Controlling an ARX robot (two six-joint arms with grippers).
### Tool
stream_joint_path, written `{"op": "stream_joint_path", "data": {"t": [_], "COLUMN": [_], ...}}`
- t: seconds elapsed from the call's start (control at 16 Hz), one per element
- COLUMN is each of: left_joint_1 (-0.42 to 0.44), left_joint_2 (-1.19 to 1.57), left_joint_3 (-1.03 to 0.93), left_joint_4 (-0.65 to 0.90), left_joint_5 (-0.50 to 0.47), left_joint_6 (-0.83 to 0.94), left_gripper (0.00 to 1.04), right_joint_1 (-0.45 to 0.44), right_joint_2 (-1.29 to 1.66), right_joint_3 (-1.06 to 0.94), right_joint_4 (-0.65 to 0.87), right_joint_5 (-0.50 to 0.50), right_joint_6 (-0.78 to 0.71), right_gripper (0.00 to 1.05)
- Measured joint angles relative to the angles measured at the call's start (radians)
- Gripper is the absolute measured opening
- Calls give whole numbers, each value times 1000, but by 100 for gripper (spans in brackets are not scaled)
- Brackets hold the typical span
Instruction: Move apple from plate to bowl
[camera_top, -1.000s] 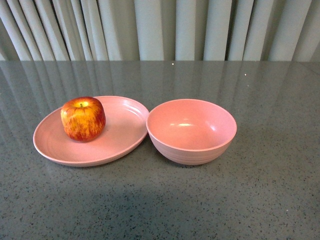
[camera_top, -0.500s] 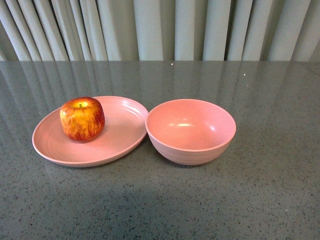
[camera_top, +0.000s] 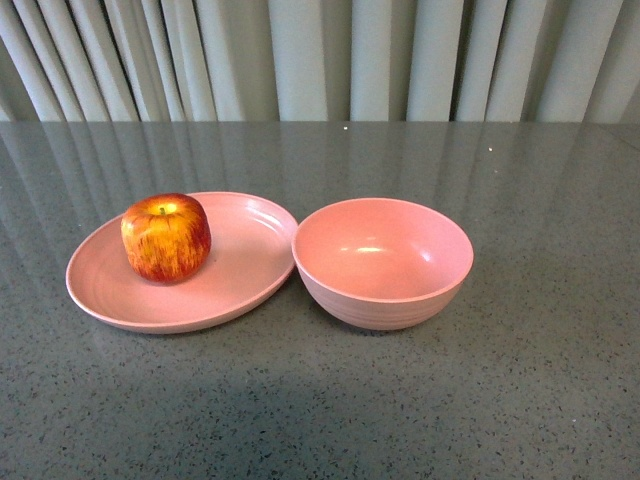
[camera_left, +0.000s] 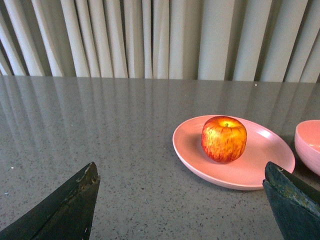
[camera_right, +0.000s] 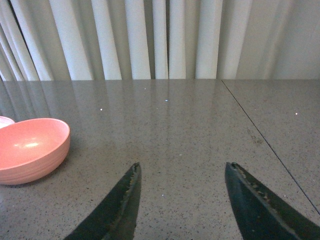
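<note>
Starting at the left, the left gripper (camera_left: 181, 172) is out of the front view. Its own camera shows it left of the plate (camera_top: 245, 272) and nearer the robot. Its two dark fingers (camera_left: 70, 210) are spread very wide, with only grey table (camera_top: 320, 410) between them, so it has hold of nothing.

The plate, a shallow pink oval, lies left of centre on the table. The apple (camera_top: 166, 238) sits upright on the plate's left half, toward its far side. Its stem points up from a yellow hollow and its red skin is streaked with orange. It stands clear of the rim, and neither gripper touches it.

Just right of the plate stands the bowl (camera_top: 383, 262), deep, round and the same pink, with faint ridges on its outer wall and a soft glint inside. Its left wall meets the plate's right rim. I cannot tell whether the two touch or are only just apart.

Further right, the right gripper (camera_right: 183, 169) also stays out of the front view. Its camera shows it right of the bowl, well apart from it, and pointed toward the far edge. Its fingers stand open, less widely than the left pair, and speckled table shows in the gap, so nothing is gripped. A thin dark seam (camera_right: 270, 145) runs across the table at the right, from the far edge toward the near side.

Along the far edge, from left to right, hangs a pale pleated curtain (camera_top: 320, 60), and its folds are mirrored dimly in the polished tabletop.
</note>
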Motion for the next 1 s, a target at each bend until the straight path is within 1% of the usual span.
{"op": "stream_joint_path", "data": {"t": [0.25, 0.94, 1.0], "left_joint_1": [0, 0, -6], "left_joint_2": [0, 0, 8], "left_joint_3": [0, 0, 6], "left_joint_4": [0, -1, -34], "left_joint_5": [0, 0, -19], "left_joint_6": [0, 0, -5], "left_gripper": [98, 98, 98], "right_joint_1": [0, 0, 0], "right_joint_2": [0, 0, 0], "right_joint_3": [0, 0, 0], "right_joint_4": [0, 0, 0], "right_joint_5": [0, 0, 0], "right_joint_6": [0, 0, 0], "right_gripper": [97, 98, 98]}}
